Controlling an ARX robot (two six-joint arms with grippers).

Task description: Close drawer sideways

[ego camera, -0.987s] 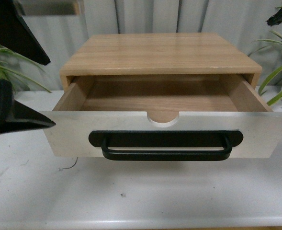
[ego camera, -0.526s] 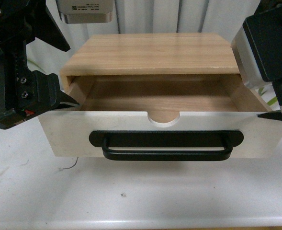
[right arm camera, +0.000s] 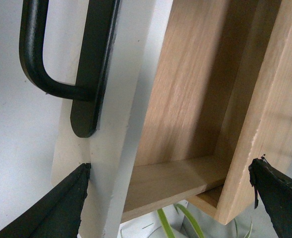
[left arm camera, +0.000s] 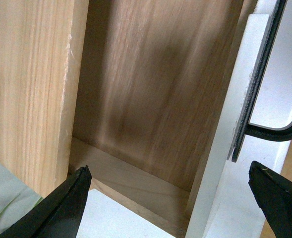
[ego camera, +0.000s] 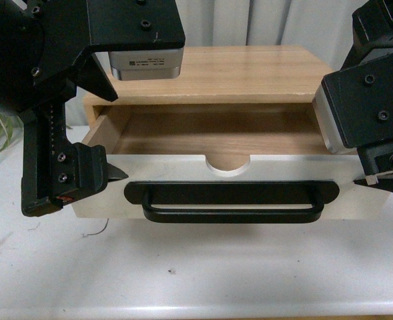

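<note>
Both arms reach in from the sides, the left arm [ego camera: 49, 80] at the drawer's [ego camera: 183, 172] left end, the right arm [ego camera: 369, 100] at its right end. The drawer stands pulled out of the cabinet [ego camera: 236, 73] towards the near side, at the table's [ego camera: 216, 273] middle.

The left gripper [left arm camera: 168, 193] has its fingers spread wide, one by the cabinet's side, the other on the near side of the white front. The right gripper [right arm camera: 169, 168] is spread likewise.

The wrist views show both fingertips; the front view shows the whole handle [ego camera: 231, 215]. Contact cannot be told.
</note>
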